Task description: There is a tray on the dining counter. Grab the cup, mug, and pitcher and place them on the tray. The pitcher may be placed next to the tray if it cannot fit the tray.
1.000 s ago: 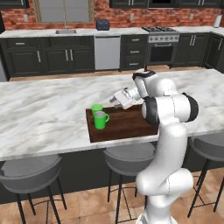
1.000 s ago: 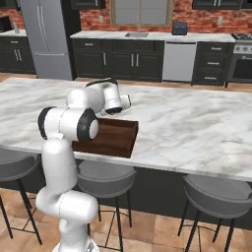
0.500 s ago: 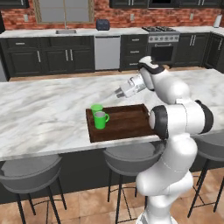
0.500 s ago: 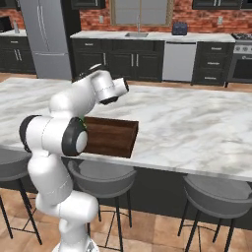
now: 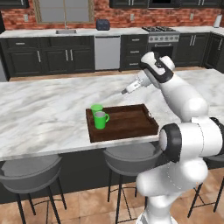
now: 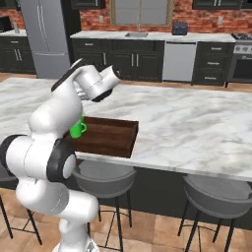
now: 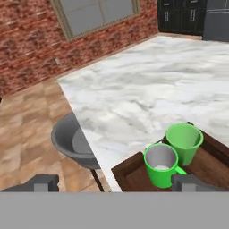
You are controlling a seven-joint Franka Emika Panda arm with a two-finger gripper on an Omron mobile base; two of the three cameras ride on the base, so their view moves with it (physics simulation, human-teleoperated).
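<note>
Marble, white with grey veins, forms the long dining counter (image 5: 43,113), and on it near the front edge lies the rectangular dark brown wooden tray (image 5: 127,124) with raised sides and cut-out end handles. Taking the tray as the landmark: the small bright green handleless cup (image 5: 96,109) stands inside it at its far left corner, and the small bright green mug with a loop handle (image 5: 101,120) stands inside it too, just in front of the cup and close beside it, near the tray's left wall. In the hand view both sit upright at one corner of the tray, the mug (image 7: 161,164) nearer the camera than the cup (image 7: 184,142); whether they touch I cannot tell. The white arm's two-finger gripper (image 5: 125,91) hangs above the counter beyond the tray's far side, well clear of the tray and of both vessels, pointing down and to the left. Its jaws stand wide apart and hold nothing. Grey round stools (image 5: 28,173) stand below the counter's front edge, under and to the left of the tray.
</note>
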